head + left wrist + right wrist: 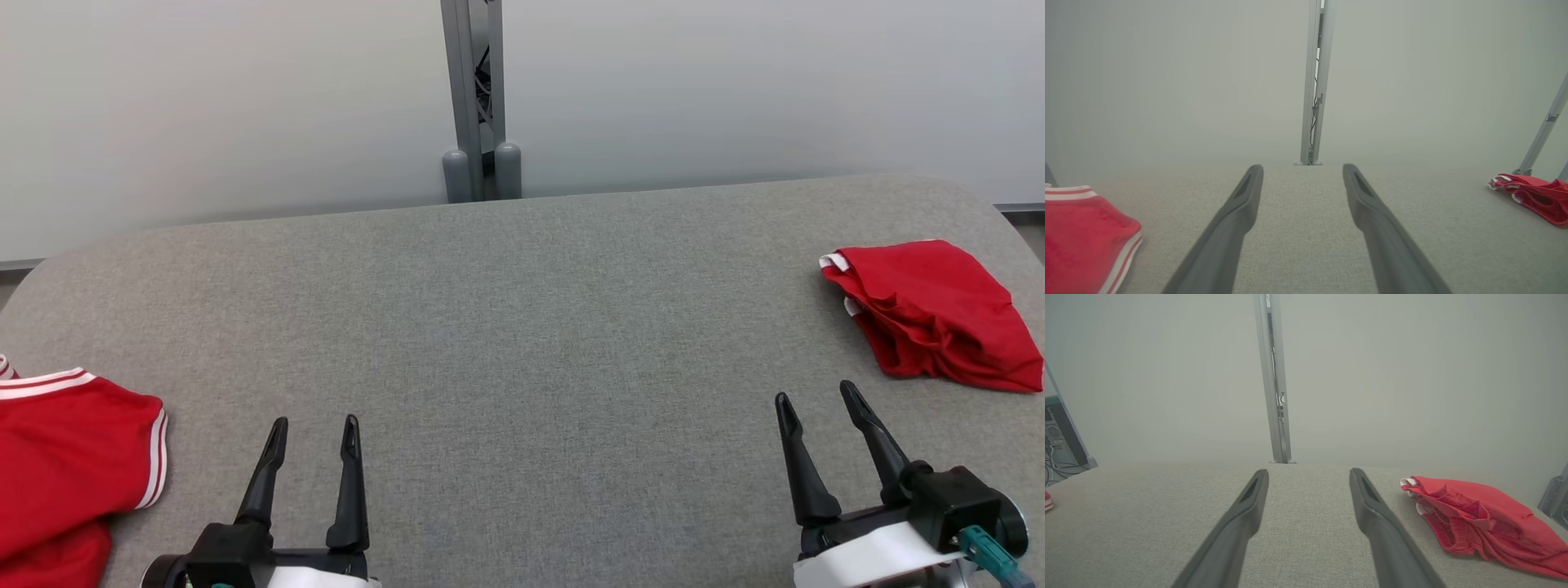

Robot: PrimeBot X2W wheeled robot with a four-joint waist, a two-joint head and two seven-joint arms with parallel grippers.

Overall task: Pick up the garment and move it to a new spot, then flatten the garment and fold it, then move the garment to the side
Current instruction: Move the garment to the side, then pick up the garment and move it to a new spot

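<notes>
Head view: a grey cloth-covered table (pixel 522 343) is seen, both grippers low at its near edge. On the left gripper (pixel 316 420) the fingers are spread apart and nothing is held. On the right gripper (pixel 815 392) the fingers are likewise parted and empty; the same gap is confirmed in each wrist view.

Task's thing: a red garment with white-striped trim (pixel 65 441) is laid loose at the near left corner, partly cut off by the frame, just beside the left gripper. A second red garment (pixel 939 314) is bunched in a rough fold toward the right edge, near the right gripper but untouched. Which one is meant cannot be settled; the loose one is judged likelier, the pick-up not yet begun.

For a clean pick-up, the striped edge should be approached from above, one edge pinched rather than a thick bunch, and the cloth lifted clear before being carried to the open middle. Dragging is best avoided.

Count: garments, two; grippers, two; fingers, four; upright metal post (pixel 478 98) behind the table, one.
</notes>
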